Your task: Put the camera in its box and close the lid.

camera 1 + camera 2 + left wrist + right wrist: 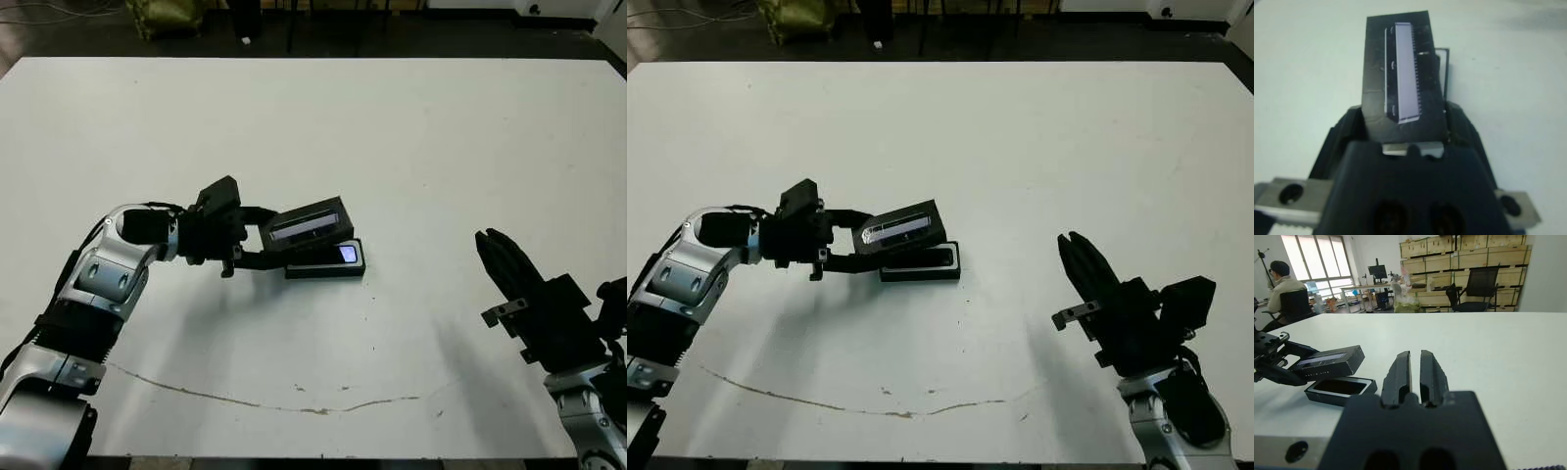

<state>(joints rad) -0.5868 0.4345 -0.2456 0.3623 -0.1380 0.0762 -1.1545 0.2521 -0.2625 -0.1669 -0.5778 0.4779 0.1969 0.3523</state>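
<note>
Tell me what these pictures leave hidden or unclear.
- Box: the held lid covers part of it in the eye views.
- Camera: only a glossy patch shows.
- Left pincer: in its wrist view, the lid hides its fingertips.
- Person, right wrist view: too small for detail.

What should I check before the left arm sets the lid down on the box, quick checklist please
1. Lid held by left gripper: ok.
2. Camera lying in the box: ok, its glossy patch shows inside.
3. Lid lined up with box: not ok, it hangs tilted above, offset toward the far side.
4. Camera seated flat: cannot tell, partly hidden.
5. Right gripper clear of the box: ok, shut and well apart.
</note>
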